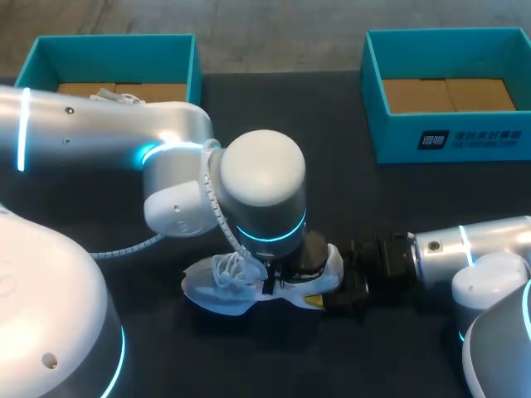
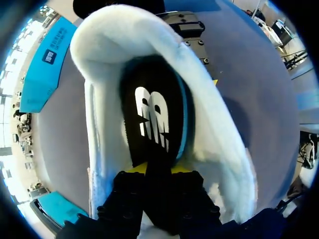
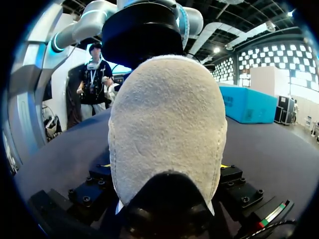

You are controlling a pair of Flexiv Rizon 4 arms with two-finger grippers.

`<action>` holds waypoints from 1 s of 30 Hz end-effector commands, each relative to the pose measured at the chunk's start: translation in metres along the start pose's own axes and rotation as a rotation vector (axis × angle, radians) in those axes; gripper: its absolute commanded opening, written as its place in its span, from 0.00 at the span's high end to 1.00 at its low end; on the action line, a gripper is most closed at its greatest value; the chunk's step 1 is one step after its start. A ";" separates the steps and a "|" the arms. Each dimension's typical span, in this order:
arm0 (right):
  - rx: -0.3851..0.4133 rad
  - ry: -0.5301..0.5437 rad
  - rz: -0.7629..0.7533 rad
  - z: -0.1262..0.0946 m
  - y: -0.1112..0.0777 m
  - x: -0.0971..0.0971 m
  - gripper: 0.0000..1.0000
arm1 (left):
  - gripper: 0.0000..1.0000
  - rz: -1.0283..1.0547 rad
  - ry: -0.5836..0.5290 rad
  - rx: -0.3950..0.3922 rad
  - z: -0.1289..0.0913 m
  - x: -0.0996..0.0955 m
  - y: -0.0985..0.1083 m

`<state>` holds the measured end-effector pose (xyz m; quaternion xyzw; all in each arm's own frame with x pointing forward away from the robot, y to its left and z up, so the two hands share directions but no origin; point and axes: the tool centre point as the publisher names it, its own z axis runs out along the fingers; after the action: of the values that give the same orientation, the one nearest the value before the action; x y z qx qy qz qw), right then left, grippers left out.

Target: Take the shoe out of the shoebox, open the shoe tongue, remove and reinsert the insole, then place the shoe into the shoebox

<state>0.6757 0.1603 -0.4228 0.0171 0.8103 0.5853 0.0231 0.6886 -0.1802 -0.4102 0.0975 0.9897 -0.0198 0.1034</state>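
1. The white shoe (image 1: 217, 292) lies on the dark surface (image 1: 332, 191), outside both boxes.
2. Our left tool (image 2: 159, 169) reaches down into the shoe's opening, clenched on the near end of the black insole (image 2: 154, 114).
3. Our right tool (image 3: 164, 167) comes in low and grasps the shoe's heel from both sides.
4. The left box (image 1: 50, 54) and the right box (image 1: 448, 137), both teal, stand at the far side, well apart from the shoe.

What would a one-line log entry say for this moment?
shoe: on table | left gripper: shut on insole | right gripper: shut on shoe
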 end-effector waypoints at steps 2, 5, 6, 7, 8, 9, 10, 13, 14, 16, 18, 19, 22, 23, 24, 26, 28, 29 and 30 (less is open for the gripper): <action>0.003 0.001 0.000 0.001 0.002 0.003 1.00 | 1.00 -0.017 0.001 -0.003 0.021 -0.020 0.003; 0.003 0.001 0.000 0.001 0.002 0.003 1.00 | 1.00 -0.025 0.030 0.018 0.016 -0.022 0.004; 0.003 0.001 0.000 0.001 0.002 0.003 1.00 | 1.00 -0.024 0.041 0.025 0.015 -0.022 0.005; 0.003 0.001 0.000 0.001 0.002 0.003 1.00 | 1.00 -0.023 0.048 0.034 0.012 -0.021 0.006; 0.003 0.001 0.000 0.001 0.002 0.003 1.00 | 1.00 -0.022 0.069 0.047 0.009 -0.020 0.006; 0.003 0.001 0.000 0.001 0.002 0.003 1.00 | 1.00 -0.022 0.090 0.061 0.005 -0.019 0.006; 0.003 0.001 0.000 0.001 0.002 0.003 1.00 | 1.00 -0.024 0.115 0.078 0.001 -0.018 0.007; 0.003 0.001 0.000 0.001 0.002 0.003 1.00 | 1.00 -0.014 0.158 0.119 -0.012 -0.012 0.008; 0.003 0.001 0.000 0.001 0.002 0.003 1.00 | 1.00 -0.011 0.184 0.134 -0.015 -0.011 0.008; 0.003 0.001 0.000 0.001 0.002 0.003 1.00 | 1.00 -0.006 0.204 0.156 -0.023 -0.008 0.009; 0.003 0.001 0.000 0.001 0.002 0.003 1.00 | 1.00 -0.006 0.233 0.178 -0.029 -0.006 0.009; 0.003 0.001 0.000 0.001 0.002 0.003 1.00 | 1.00 -0.005 0.240 0.188 -0.032 -0.004 0.009; 0.003 0.001 0.000 0.001 0.002 0.003 1.00 | 1.00 -0.008 0.269 0.211 -0.038 -0.002 0.010; 0.003 0.001 0.000 0.001 0.002 0.003 1.00 | 1.00 -0.011 0.292 0.223 -0.040 -0.002 0.010; 0.003 0.001 0.000 0.001 0.002 0.003 1.00 | 1.00 -0.012 0.301 0.229 -0.043 -0.002 0.010; 0.003 0.001 0.000 0.001 0.002 0.003 1.00 | 1.00 -0.008 0.323 0.249 -0.048 0.000 0.009; 0.003 0.001 0.000 0.001 0.002 0.003 1.00 | 1.00 -0.003 0.343 0.271 -0.053 0.001 0.008; 0.003 0.001 0.000 0.001 0.002 0.003 1.00 | 1.00 0.002 0.355 0.282 -0.056 0.002 0.008; 0.003 0.001 0.000 0.001 0.002 0.003 1.00 | 1.00 0.003 0.366 0.291 -0.058 0.002 0.008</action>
<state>0.6744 0.1607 -0.4217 0.0160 0.8103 0.5854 0.0220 0.6742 -0.1763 -0.3613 0.1126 0.9819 -0.1268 -0.0847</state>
